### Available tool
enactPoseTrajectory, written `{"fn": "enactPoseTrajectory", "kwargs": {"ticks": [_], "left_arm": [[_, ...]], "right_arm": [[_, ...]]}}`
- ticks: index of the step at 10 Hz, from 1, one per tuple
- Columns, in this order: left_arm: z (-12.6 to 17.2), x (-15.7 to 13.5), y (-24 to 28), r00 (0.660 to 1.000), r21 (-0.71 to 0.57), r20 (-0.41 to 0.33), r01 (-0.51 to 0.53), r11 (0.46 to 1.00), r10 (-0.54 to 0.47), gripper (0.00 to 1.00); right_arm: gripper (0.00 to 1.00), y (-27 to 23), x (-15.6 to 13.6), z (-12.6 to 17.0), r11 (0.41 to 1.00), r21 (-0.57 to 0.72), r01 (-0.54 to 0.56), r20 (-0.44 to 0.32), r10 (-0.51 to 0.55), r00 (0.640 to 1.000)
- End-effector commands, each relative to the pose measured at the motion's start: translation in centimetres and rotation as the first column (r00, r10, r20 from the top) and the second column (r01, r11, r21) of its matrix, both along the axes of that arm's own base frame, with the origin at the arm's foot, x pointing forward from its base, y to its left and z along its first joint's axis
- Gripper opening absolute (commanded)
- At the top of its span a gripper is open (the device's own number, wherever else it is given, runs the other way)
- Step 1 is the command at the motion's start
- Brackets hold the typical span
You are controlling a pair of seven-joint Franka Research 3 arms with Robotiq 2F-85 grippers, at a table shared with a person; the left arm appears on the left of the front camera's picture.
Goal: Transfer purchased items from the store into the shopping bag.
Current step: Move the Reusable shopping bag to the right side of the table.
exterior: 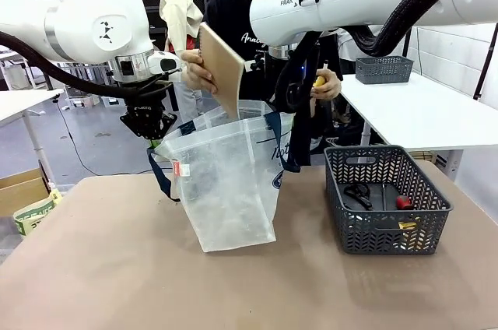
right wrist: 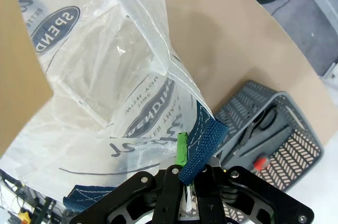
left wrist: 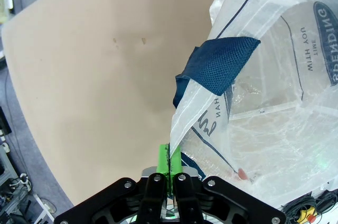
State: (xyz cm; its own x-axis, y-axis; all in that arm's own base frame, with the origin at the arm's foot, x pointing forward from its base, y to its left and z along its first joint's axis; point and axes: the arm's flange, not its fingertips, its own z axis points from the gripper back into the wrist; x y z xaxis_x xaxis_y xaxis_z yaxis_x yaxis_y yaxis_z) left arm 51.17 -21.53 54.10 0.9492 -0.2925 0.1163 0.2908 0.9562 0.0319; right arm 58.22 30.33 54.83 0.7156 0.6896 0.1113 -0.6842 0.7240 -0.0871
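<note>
Pinching shopping bag [left wrist: 264,118] rim: left pincer [left wrist: 169,159] | right pincer [right wrist: 185,155] pinching navy strap [right wrist: 203,140] | basket [exterior: 366,233] contents plainly visible

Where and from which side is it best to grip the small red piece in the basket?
Probably from straight above, closing across the red piece: it lies low in the basket, whose tall walls block a sideways approach.

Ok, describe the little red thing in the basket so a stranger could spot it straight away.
Start at the brown table and find the grey basket right of the whitish bag. On its floor, toward the right wall, lies the red piece. It is the sole red thing there, beside a black tool.
</note>
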Motion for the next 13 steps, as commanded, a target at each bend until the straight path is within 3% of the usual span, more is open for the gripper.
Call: {"fn": "enactPoseTrajectory", "kwargs": {"ticks": [1, 13], "left_arm": [[0.37, -0.22, 0.55, 1.000, 0.006, -0.004, 0.003, 1.000, -0.003, 0.00], [0.37, -0.22, 0.55, 1.000, 0.006, -0.004, 0.003, 1.000, -0.003, 0.00]], "right_arm": [[0.00, -0.26, -0.02, 0.04, 1.000, -0.005, 0.016, -0.009, -0.016, 1.000], [0.00, -0.26, -0.02, 0.04, 1.000, -0.005, 0.016, -0.009, -0.016, 1.000]]}}
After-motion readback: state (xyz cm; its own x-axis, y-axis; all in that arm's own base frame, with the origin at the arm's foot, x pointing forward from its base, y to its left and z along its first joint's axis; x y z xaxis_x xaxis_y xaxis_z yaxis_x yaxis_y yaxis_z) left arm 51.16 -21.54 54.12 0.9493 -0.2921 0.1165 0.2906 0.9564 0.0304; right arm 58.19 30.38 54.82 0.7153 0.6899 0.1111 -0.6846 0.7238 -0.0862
